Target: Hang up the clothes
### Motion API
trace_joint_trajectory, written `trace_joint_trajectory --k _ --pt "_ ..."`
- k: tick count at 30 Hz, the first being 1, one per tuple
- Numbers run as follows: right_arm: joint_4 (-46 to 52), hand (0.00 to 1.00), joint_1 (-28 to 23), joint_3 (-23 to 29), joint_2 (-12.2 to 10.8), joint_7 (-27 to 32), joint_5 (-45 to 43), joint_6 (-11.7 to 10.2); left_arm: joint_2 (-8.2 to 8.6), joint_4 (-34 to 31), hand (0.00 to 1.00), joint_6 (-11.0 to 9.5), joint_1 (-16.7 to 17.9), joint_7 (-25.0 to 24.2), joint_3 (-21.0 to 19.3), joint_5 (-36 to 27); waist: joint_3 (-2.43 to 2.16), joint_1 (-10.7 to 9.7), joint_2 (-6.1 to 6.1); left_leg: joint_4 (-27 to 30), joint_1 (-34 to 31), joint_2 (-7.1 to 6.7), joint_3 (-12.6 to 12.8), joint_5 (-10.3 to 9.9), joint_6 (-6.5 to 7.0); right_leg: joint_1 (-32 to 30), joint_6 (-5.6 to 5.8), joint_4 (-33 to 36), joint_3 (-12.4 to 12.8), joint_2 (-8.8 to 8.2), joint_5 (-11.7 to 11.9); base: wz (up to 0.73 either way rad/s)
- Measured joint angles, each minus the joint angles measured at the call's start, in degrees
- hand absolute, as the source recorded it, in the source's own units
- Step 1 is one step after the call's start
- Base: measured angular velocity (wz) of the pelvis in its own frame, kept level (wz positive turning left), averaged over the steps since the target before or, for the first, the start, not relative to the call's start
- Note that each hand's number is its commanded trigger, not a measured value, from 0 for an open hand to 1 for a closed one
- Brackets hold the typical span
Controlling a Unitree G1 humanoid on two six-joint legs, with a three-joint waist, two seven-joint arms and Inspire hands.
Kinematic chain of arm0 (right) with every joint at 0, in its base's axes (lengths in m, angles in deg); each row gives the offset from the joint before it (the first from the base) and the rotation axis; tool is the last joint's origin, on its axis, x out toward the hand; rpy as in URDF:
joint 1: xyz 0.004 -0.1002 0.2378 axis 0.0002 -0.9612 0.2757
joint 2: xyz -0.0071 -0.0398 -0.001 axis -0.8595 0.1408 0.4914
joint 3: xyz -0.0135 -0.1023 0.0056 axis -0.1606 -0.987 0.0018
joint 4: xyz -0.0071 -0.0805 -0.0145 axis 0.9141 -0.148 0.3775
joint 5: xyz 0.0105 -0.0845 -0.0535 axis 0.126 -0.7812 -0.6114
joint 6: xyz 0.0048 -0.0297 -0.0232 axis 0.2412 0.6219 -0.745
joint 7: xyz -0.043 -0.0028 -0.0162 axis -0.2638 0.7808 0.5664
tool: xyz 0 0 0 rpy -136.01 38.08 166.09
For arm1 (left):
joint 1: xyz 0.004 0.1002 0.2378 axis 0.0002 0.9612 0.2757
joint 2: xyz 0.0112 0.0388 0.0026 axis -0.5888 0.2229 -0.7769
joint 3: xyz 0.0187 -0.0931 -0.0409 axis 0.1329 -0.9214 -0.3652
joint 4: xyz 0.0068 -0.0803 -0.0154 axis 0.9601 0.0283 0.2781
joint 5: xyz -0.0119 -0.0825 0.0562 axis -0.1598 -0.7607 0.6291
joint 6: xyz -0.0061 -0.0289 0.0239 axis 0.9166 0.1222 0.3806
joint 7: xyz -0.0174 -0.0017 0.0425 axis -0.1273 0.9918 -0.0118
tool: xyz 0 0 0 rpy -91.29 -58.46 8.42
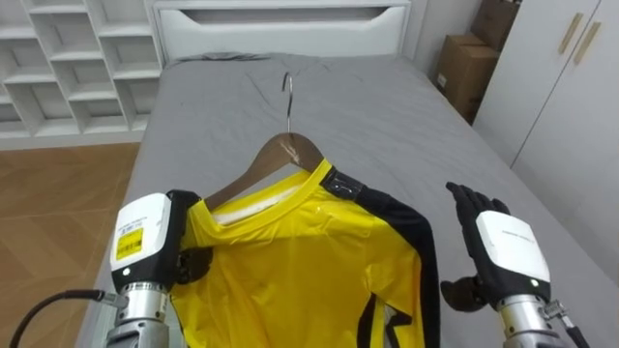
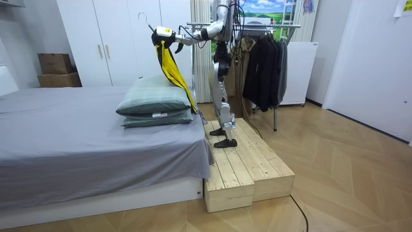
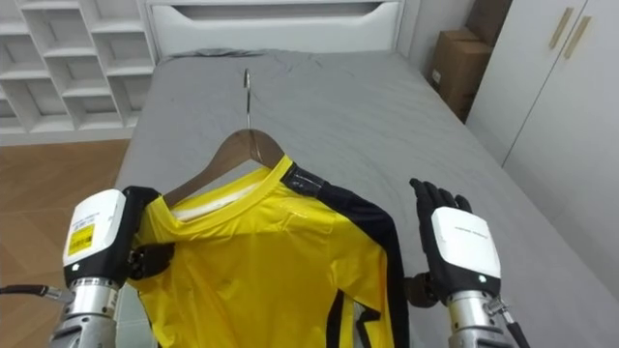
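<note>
The left hand [image 1: 145,242] clutches one shoulder of the yellow shirt [image 1: 290,261]; the right hand [image 1: 498,246] hovers just beside the black sleeve, fingers straight, holding nothing; a wooden hanger [image 1: 290,147] fills the collar; the grey bed [image 1: 387,106] lies beneath; beyond it stands a white headboard [image 1: 280,29].

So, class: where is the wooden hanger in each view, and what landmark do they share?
Left eye view: centre, wooden hanger in the yellow shirt collar.
Right eye view: left of centre.
Room view: upper left, hook above the shirt.
Shared landmark: grey bed.

Left hand [image 1: 147,242] grips shirt [image 1: 290,261]; right hand [image 1: 503,246] flat.
</note>
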Motion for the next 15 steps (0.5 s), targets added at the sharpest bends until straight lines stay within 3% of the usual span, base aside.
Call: trace_joint_trajectory --k 10,15 --pt "0.0 0.00 1.3 -1.9 0.4 2.3 0.0 0.0 -0.01 -0.1 1.00 0.2 0.0 -0.3 0.4 0.0 0.00 1.1 0.01 -0.1 -0.3 0.06 -0.9 0.0 0.00 -0.1 -0.01 0.2 -1.3 -0.16 0.0 0.05" --pt "0.0 0.00 4.6 -2.7 0.4 3.1 -0.1 -0.1 0.00 -0.2 1.00 0.4 0.0 -0.3 0.4 0.3 0.02 2.0 -0.21 -0.3 -0.1 0.13 -1.2 0.0 0.00 0.0 -0.01 0.1 -1.5 -0.18 0.0 0.01"
